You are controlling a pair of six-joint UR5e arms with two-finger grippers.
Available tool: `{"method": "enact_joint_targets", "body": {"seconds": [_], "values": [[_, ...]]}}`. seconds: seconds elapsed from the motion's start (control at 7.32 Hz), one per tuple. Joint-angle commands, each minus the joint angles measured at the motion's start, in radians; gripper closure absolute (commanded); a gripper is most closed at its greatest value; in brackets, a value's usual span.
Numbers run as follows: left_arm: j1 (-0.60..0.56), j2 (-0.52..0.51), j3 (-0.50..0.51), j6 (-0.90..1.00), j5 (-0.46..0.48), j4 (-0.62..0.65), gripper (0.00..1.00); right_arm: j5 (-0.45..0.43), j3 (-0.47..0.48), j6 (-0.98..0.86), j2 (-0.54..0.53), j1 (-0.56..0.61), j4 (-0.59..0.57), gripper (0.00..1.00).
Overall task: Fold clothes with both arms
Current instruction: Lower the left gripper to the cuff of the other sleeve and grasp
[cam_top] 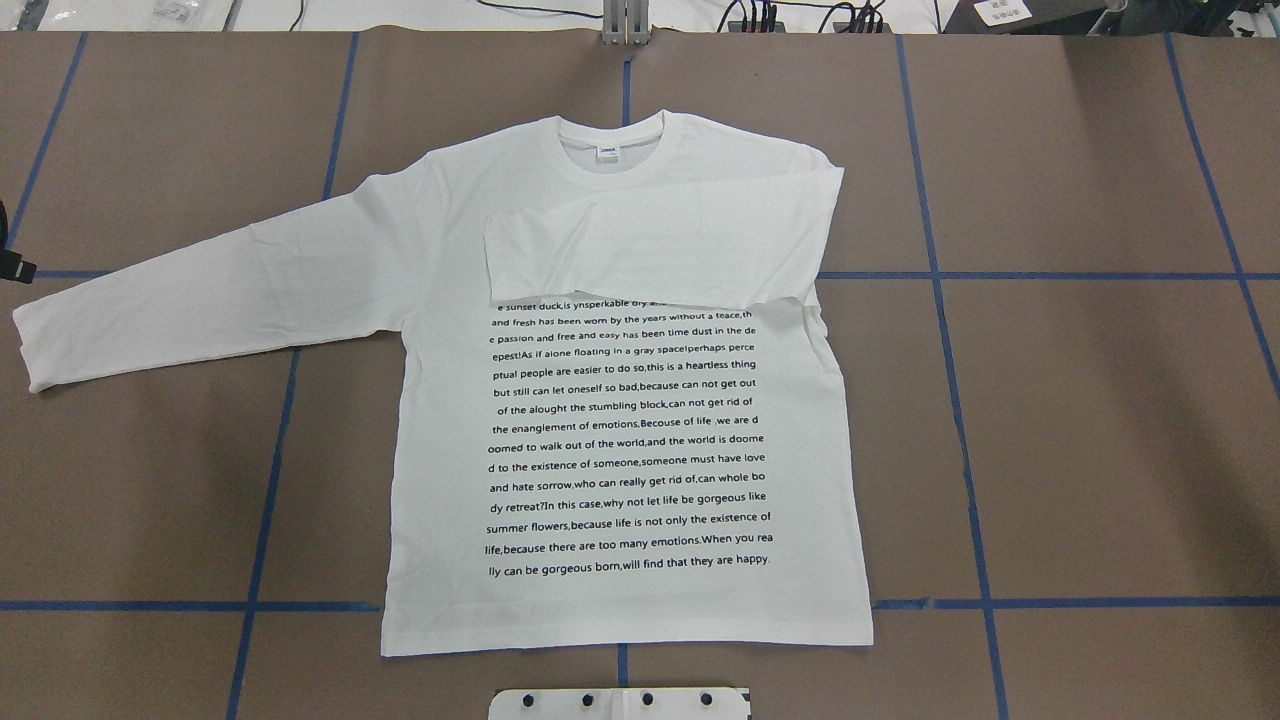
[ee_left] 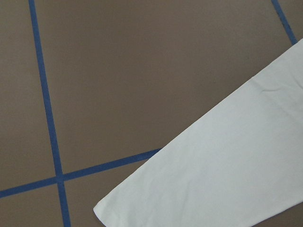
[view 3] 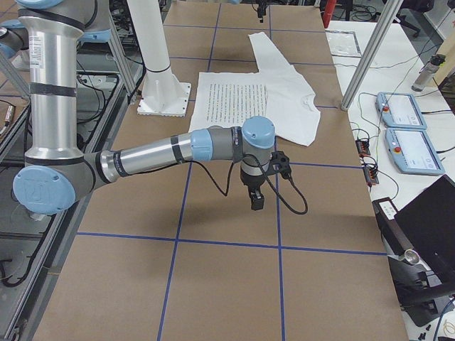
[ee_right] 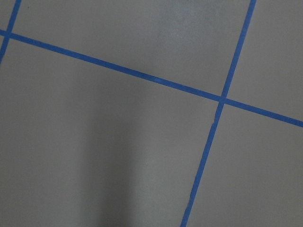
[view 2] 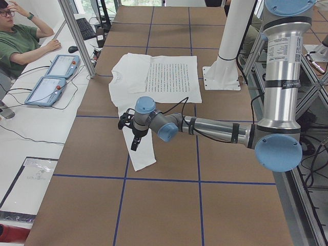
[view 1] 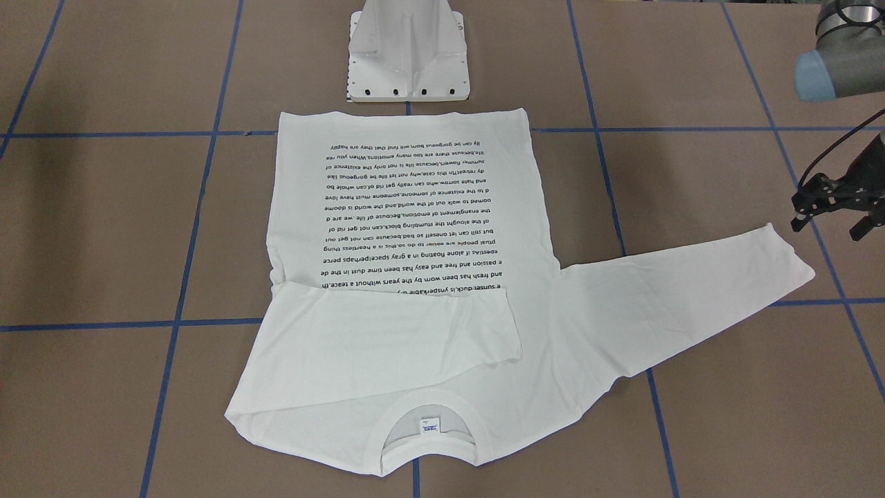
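Note:
The white long-sleeved T-shirt [cam_top: 620, 420] lies flat with its printed side up and the neck label [cam_top: 607, 152] away from the robot. One sleeve [cam_top: 650, 245] is folded across the chest. The other sleeve [cam_top: 200, 290] lies stretched out toward my left arm's side; its cuff shows in the left wrist view [ee_left: 213, 165]. My left gripper [view 1: 832, 227] is open and empty, and it hovers just beyond that cuff [view 1: 788, 256]. My right gripper [view 3: 253, 199] hangs over bare table away from the shirt. It shows only in the exterior right view, and it is open.
The white pedestal base [view 1: 408, 55] stands just behind the shirt's hem. Blue tape lines [cam_top: 960, 275] grid the brown table. An operator [view 2: 20, 41] sits beyond the far edge with two teach pendants [view 2: 51, 77]. An aluminium post [view 2: 77, 36] stands near the collar side.

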Motion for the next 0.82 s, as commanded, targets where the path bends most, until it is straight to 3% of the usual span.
{"method": "enact_joint_targets", "body": {"seconds": [0.0,0.41,0.68], "values": [[0.071,0.02,0.129,-0.086,0.012,-0.166,0.0,-0.001,0.002,0.001,-0.006,0.001,0.0,0.0],[0.119,0.071,0.145,-0.104,0.011,-0.204,0.02,-0.003,0.0,0.003,-0.006,0.001,0.0,0.0],[0.129,0.071,0.163,-0.097,0.011,-0.204,0.11,-0.003,0.002,0.001,-0.009,0.001,0.0,0.0]]}}
